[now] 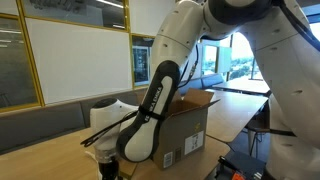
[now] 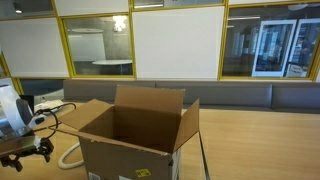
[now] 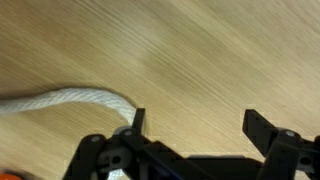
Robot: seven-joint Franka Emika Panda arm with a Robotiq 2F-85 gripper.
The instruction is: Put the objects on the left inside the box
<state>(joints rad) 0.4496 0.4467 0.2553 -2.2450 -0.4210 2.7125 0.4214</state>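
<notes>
Wrist view looks straight down on the pale wooden table (image 3: 210, 50), with the gripper (image 3: 195, 128) coming in from the bottom edge. Its two black fingers (image 3: 137, 119) stand wide apart and released, with only bare wood between them. The white cord (image 3: 70, 98), a twisted rope, curves in from the side edge, and its bend runs beside and under one finger; whether it touches cannot be told. An orange-red sliver (image 3: 7, 176) shows at the bottom corner, too cut off to identify.

In an exterior view the box (image 2: 140, 135), brown cardboard, stands on the table with its top flaps raised and its mouth open. The gripper (image 2: 27, 152) hangs low over the table beside the box, outside it, and a loop of the cord (image 2: 68, 158) lies on the wood between the gripper and the box's near wall. Small white and yellow marks (image 2: 140, 173) sit on that wall, too small to read.

In an exterior view taken from behind the arm, the box (image 1: 190, 118) is partly hidden by the robot's black and white links. A white label (image 1: 193, 143) is stuck on its side and a second light patch (image 1: 168, 158) sits lower on the same wall; the print on both is far too small to make out, and no brand name is legible.
</notes>
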